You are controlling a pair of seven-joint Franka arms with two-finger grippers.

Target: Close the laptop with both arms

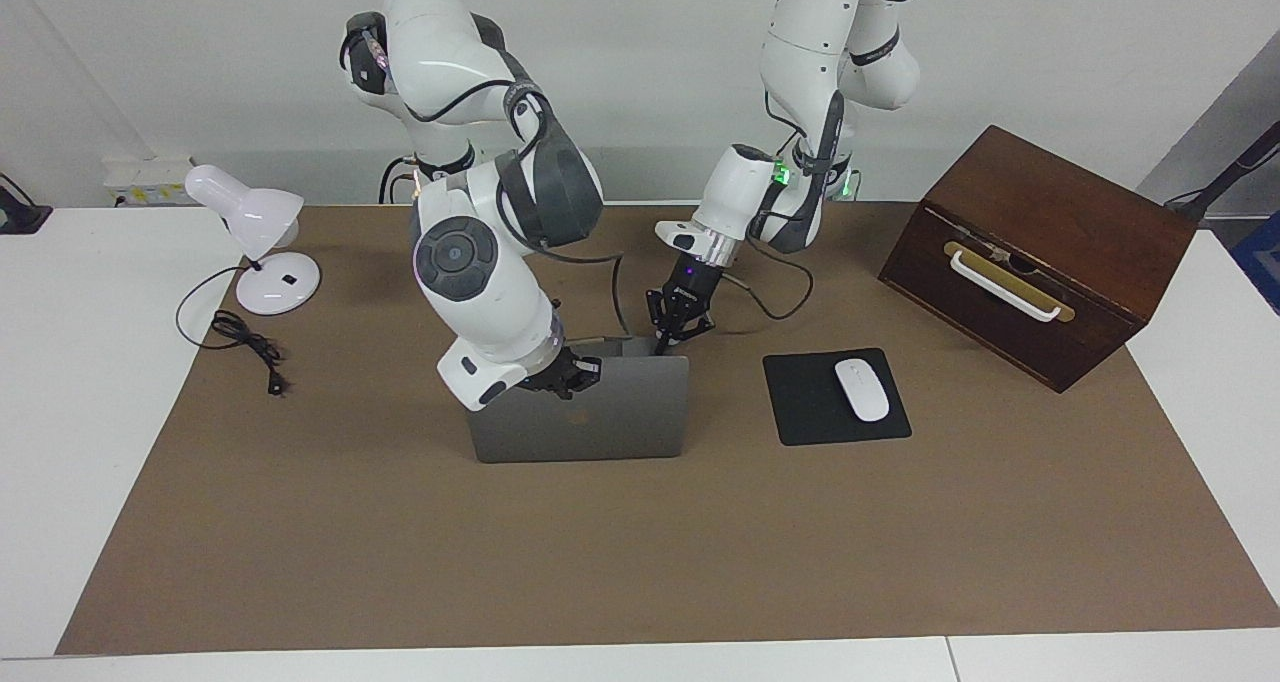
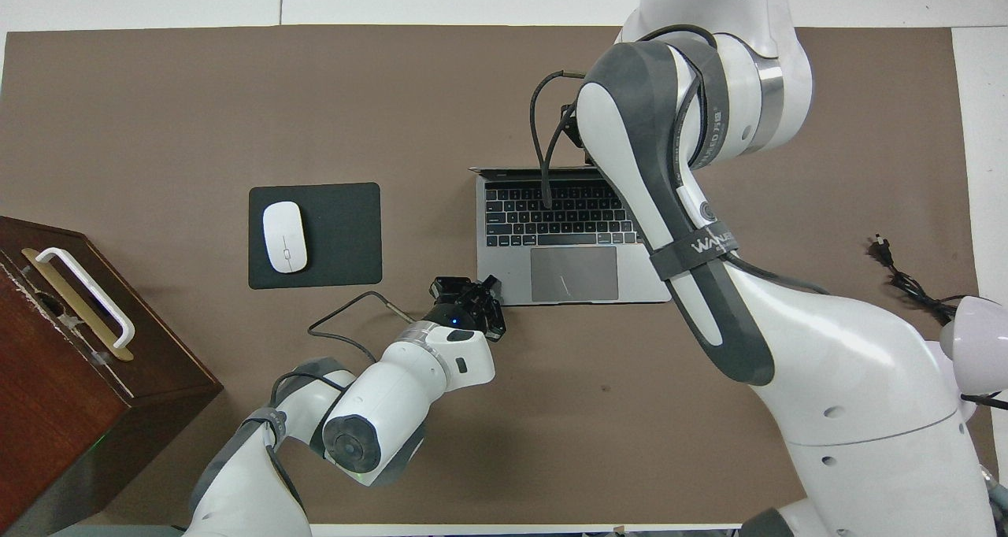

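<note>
The silver-grey laptop (image 1: 600, 422) stands open on the brown mat, its lid about upright and its logo side facing away from the robots. In the overhead view the keyboard and trackpad (image 2: 573, 273) show, and the lid is a thin strip (image 2: 512, 172). My right gripper (image 1: 583, 371), shut, presses on the lid's outer face near its top edge; the forearm hides it from above. My left gripper (image 1: 661, 344) (image 2: 474, 291), shut, rests its tips on the base's corner nearest the robots, toward the left arm's end.
A black mouse pad (image 1: 800, 402) with a white mouse (image 1: 861, 389) lies beside the laptop toward the left arm's end. A brown wooden box (image 1: 1040, 252) with a white handle stands at that end. A white desk lamp (image 1: 250, 217) and its cable are at the right arm's end.
</note>
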